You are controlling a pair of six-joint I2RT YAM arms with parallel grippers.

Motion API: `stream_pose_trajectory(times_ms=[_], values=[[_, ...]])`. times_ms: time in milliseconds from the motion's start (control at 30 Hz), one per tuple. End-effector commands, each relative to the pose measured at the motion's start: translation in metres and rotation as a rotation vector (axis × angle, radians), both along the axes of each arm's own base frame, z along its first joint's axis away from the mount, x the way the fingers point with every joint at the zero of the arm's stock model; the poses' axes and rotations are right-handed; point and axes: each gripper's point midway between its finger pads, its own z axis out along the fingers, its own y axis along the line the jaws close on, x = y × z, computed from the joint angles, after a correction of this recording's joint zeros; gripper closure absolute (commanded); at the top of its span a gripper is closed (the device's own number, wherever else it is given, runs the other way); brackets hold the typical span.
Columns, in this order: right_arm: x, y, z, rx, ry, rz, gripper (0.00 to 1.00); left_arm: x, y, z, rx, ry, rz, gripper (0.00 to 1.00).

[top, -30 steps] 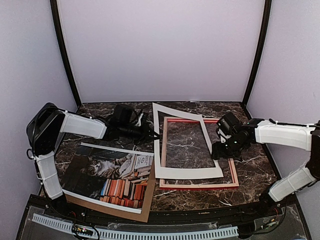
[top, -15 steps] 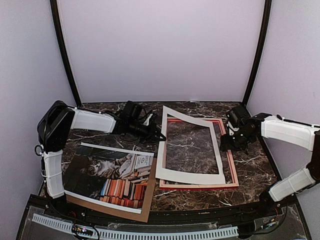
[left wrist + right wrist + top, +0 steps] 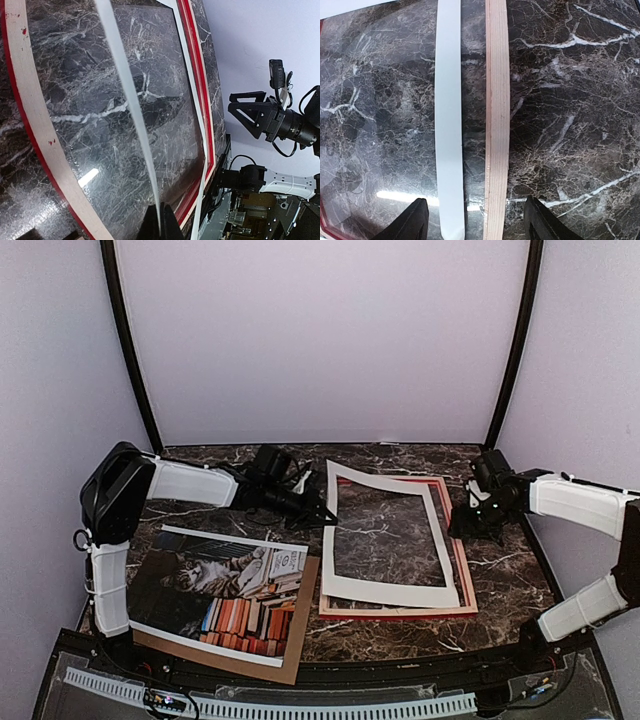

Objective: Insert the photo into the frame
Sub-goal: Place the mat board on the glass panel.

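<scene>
The left gripper (image 3: 324, 512) is pinched tight on the left edge of the white mat (image 3: 390, 592), about midway along. The left wrist view shows that strip running edge-on straight into the closed tips, with the held edge raised off the frame (image 3: 400, 611) while the mat's near edge rests on it. The mat bows as it hangs, so it is thin card and bends easily.

The right gripper (image 3: 478, 523) hangs with its jaws spread and nothing between them. Directly below it are the frame's pale wood right rail (image 3: 496, 125) and, just inside that, a strip of the mat.

The photo (image 3: 220, 590) is on the robot's side of the left gripper and well apart from both grippers. It lies face up with the cat and books showing, flat on the brown backing board (image 3: 292, 655).

My read on handling: the photo is a large paper sheet, very light and floppy, and it looks easy to crease or smudge. Lifted by one corner it will likely sag and swing. It lies flush on the board, which leaves little to get a finger under. The white margin at a corner or along an edge looks like the place to pinch, shallow and gentle, and a second grip on the opposite side would keep it flat.

The frame looks stiff but thin-railed and light, so it may slide on the marble table (image 3: 520, 580) if nudged.
</scene>
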Motion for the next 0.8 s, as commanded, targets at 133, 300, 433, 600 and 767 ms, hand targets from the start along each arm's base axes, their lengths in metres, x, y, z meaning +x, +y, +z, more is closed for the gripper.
stream_pose_trajectory(times_ms=[133,300,433,600,767], values=[[0.002,0.011,-0.015,0.131,0.009,0.037,0.36,-0.003,-0.009,0.006,0.003,-0.011,-0.005,1.00],[-0.006,0.006,-0.016,0.110,0.015,0.018,0.41,-0.002,-0.010,0.003,0.022,-0.025,0.010,1.00],[-0.011,0.003,-0.020,0.111,0.037,-0.019,0.41,-0.001,-0.009,0.004,0.033,-0.036,0.026,1.00],[-0.019,0.006,-0.026,0.099,0.053,-0.056,0.37,0.001,-0.007,0.007,0.044,-0.057,0.046,1.00],[-0.040,0.011,-0.044,0.137,0.066,-0.103,0.38,0.001,-0.006,0.007,0.044,-0.058,0.051,1.00]])
